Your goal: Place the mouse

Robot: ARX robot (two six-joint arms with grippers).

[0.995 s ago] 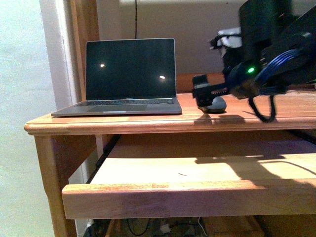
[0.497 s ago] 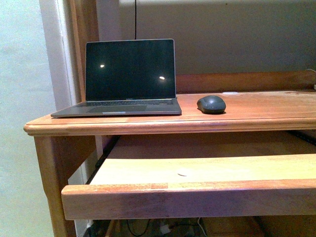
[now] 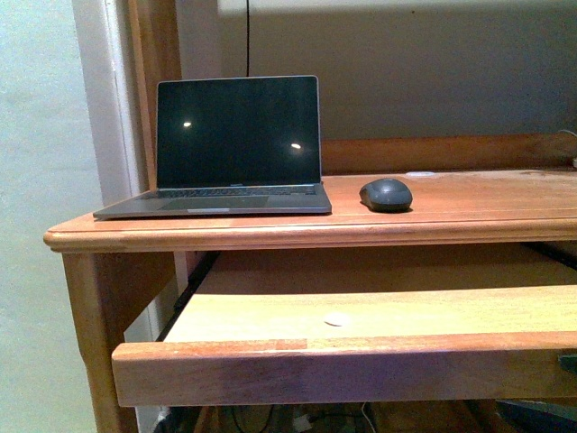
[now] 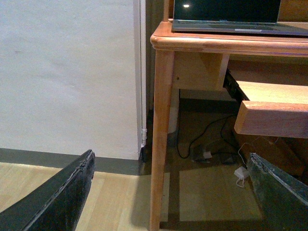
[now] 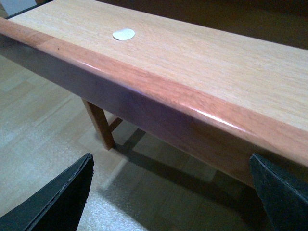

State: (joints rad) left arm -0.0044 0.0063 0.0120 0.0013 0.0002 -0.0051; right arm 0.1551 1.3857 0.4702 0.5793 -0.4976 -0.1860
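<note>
The dark grey oval mouse (image 3: 386, 194) lies on the wooden desk top (image 3: 469, 194), just right of the open laptop (image 3: 236, 144). Neither arm touches it. My left gripper (image 4: 173, 192) is open and empty, low beside the desk's left leg (image 4: 161, 134), above the floor. My right gripper (image 5: 173, 192) is open and empty, below and in front of the pulled-out keyboard shelf (image 5: 183, 101). Only a dark bit of the right arm (image 3: 568, 363) shows at the front view's right edge.
The pulled-out shelf (image 3: 361, 347) juts toward me below the desk top, with a small white round sticker (image 3: 337, 318) on it. Cables and a white adapter (image 4: 240, 174) lie on the floor under the desk. A white wall (image 4: 67, 72) stands to the left.
Two seconds ago my right gripper was over the mouse on the desk. It has let go and withdrawn out of the front view; the mouse stays where it was set.
</note>
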